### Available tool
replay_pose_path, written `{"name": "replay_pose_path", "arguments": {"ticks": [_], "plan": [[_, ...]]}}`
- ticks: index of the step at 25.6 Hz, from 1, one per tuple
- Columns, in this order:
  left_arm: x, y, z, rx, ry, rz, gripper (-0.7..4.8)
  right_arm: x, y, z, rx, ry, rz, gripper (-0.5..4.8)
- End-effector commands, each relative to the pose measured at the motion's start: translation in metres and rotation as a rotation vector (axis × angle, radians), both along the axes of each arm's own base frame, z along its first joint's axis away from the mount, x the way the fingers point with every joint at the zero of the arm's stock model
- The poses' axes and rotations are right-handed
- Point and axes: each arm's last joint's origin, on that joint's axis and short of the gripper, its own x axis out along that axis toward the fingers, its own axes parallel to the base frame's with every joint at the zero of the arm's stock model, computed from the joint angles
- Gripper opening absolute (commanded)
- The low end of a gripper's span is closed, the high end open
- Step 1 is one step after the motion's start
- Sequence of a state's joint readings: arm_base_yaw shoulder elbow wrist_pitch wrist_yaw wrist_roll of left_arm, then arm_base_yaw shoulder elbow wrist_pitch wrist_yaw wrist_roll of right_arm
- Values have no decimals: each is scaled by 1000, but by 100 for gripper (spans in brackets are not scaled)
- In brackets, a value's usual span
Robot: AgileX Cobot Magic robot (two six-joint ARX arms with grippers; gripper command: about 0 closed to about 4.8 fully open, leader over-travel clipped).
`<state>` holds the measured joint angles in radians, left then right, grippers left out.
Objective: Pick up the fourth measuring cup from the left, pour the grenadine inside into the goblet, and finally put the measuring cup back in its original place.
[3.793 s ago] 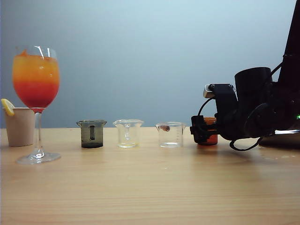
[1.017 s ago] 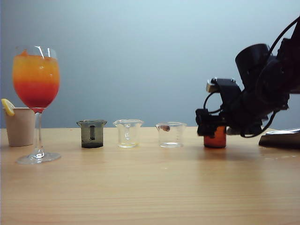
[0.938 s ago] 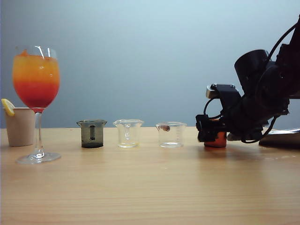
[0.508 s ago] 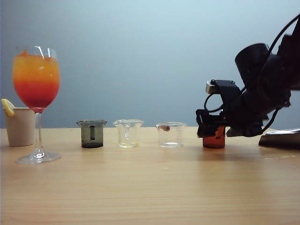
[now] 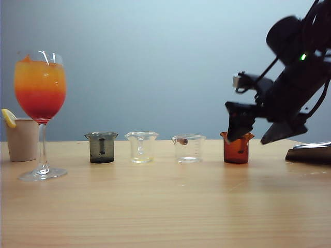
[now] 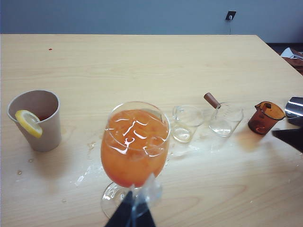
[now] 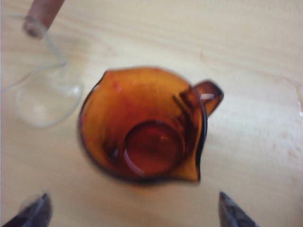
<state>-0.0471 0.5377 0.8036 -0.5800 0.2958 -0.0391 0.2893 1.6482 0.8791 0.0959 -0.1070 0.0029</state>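
The fourth measuring cup (image 5: pixel 238 150), amber with a side handle, stands upright on the table at the right end of the row (image 6: pixel 264 118). From above (image 7: pixel 147 127) only a thin film of reddish grenadine (image 7: pixel 154 147) lies on its bottom. My right gripper (image 5: pixel 257 135) hangs open at the cup's rim, one finger reaching down in front of it (image 7: pixel 135 213). The goblet (image 5: pixel 40 93) stands far left, orange over a red layer (image 6: pixel 135 142). My left gripper (image 6: pixel 130 215) shows as two dark fingers pressed together on the near side of the goblet, holding nothing.
A beige cup with a lemon slice (image 5: pixel 21 138) stands left of the goblet. A smoky grey cup (image 5: pixel 101 147) and two clear cups (image 5: pixel 140 146) (image 5: pixel 188 148) complete the row. A dark flat object (image 5: pixel 310 153) lies at the right edge. Wet spots (image 6: pixel 90 170) mark the wood near the goblet.
My right gripper, which was down around the amber cup, has lifted and tilted up away from it. The cup now stands free on the table. The left arm stayed still.
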Motion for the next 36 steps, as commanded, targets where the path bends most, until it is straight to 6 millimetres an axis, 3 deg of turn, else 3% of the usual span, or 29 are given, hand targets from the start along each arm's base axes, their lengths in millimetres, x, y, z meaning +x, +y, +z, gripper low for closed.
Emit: {"name": "replay_pose_path", "arguments": {"ticks": [1, 2, 3, 4, 5, 10, 12, 16, 21, 28, 36], "plan": [[-2, 0, 3, -5, -22, -4, -5, -16, -4, 23, -7, 27, 5, 424], [-3, 0, 3, -5, -30, -4, -5, -22, -6, 32, -5, 25, 6, 281], [-7, 0, 5, -5, -45, -4, -5, -30, -9, 48, 3, -1, 7, 18], [-8, 0, 5, -5, -53, -2, -5, -35, -10, 55, 8, -15, 8, 2], [-10, 1, 6, -4, -61, 3, -5, -40, -11, 63, 14, -29, 11, 17], [-24, 1, 9, -5, -116, 8, -5, -77, -21, 106, 55, -130, 28, -6], [-31, 2, 8, -5, -142, 13, -5, -99, -28, 126, 84, -179, 6, -6], [-41, 4, -5, 8, -169, 65, -5, -129, -38, 143, 111, -221, -27, -6], [-47, 4, -25, 1, -230, 74, -5, -153, -46, 146, 140, -354, -41, -6], [-50, 8, -59, 16, -315, 213, -5, -190, -57, 125, 106, -592, -7, -6], [-32, 9, -89, 13, -352, 258, -5, -203, -64, 102, 39, -654, -90, -6]]}}
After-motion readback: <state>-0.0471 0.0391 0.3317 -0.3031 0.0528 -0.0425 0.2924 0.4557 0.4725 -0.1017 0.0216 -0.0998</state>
